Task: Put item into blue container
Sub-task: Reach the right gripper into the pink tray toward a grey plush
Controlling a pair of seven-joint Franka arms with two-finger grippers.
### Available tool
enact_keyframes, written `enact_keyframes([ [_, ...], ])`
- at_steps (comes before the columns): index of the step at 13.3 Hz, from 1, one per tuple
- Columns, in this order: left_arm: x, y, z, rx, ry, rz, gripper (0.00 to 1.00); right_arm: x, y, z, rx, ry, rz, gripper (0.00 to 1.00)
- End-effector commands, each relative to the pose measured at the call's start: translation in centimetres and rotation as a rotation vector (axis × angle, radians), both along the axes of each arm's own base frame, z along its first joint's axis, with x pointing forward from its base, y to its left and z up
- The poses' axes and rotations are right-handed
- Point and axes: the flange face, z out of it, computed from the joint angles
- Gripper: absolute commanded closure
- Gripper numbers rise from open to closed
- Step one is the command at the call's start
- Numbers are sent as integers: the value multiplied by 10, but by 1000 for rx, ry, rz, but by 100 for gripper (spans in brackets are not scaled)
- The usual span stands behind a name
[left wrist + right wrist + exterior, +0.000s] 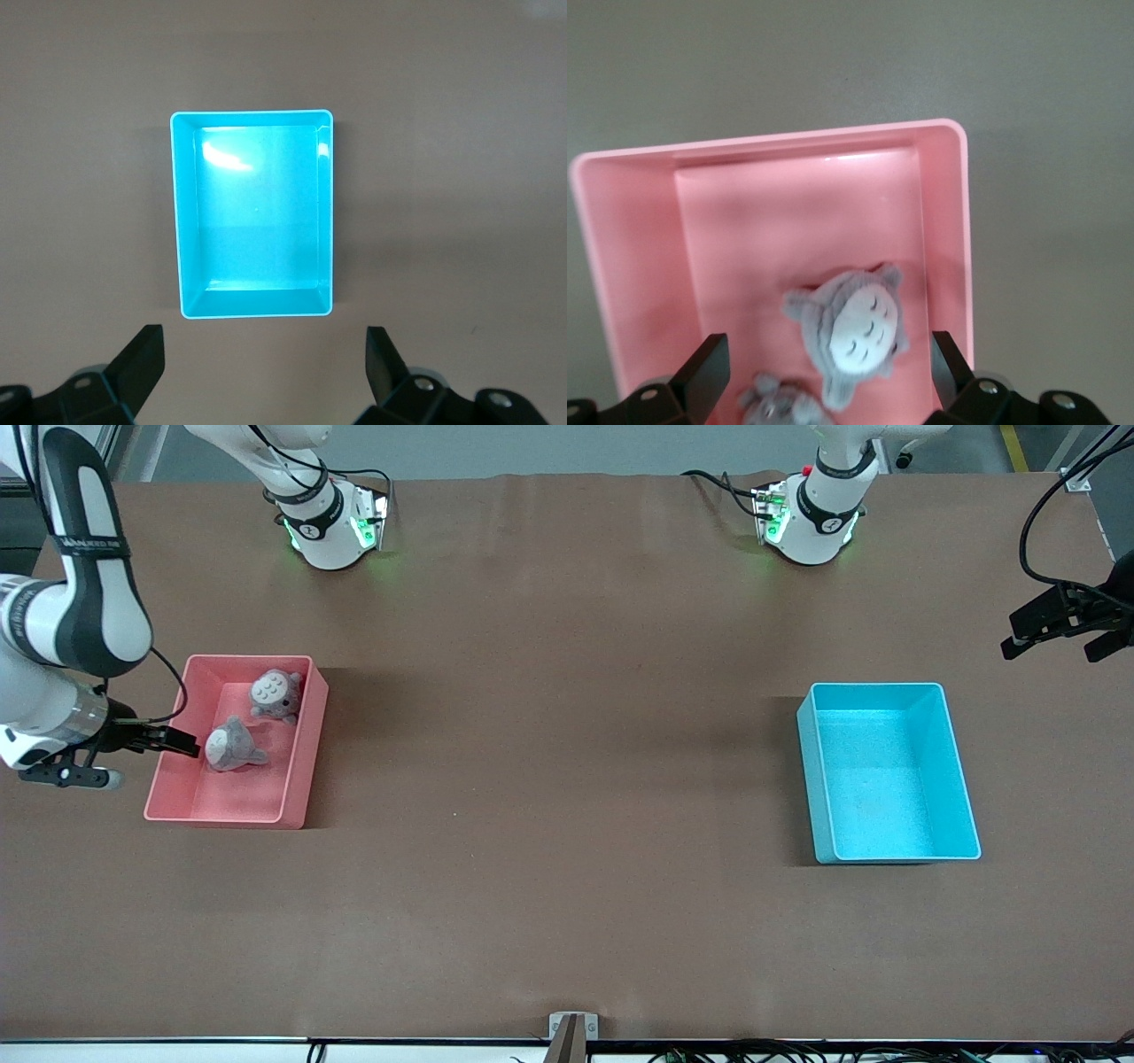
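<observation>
The blue container (pixel 877 779) (pixel 257 239) stands empty toward the left arm's end of the table. Two grey plush toys lie in a pink bin (pixel 239 797) (pixel 744 221) toward the right arm's end. One toy (pixel 276 693) (pixel 780 407) is farther from the front camera than the other (pixel 232 746) (pixel 855 332). My right gripper (pixel 152 763) (pixel 830 345) hangs open over the pink bin's outer edge, above the toys, holding nothing. My left gripper (pixel 1054 646) (pixel 266 341) hangs open and empty high above the blue container.
The brown table surface (pixel 567 779) stretches wide between the two bins. The arm bases (pixel 332 527) (pixel 811 522) stand along the table edge farthest from the front camera. A small bracket (pixel 571 1027) sits at the nearest edge.
</observation>
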Motion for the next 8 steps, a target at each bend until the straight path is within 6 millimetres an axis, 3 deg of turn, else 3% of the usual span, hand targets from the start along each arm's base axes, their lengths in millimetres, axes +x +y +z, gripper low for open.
enact_keyframes([
  [1,-5,2,3,19,-3,2,0,-20,0,-26,-10,-66,-3,0],
  [4,-5,2,3,19,-3,2,0,-20,-7,-60,-14,-59,-17,0],
  [8,-5,2,4,19,-5,2,0,-23,-9,-88,-10,-32,-29,0],
])
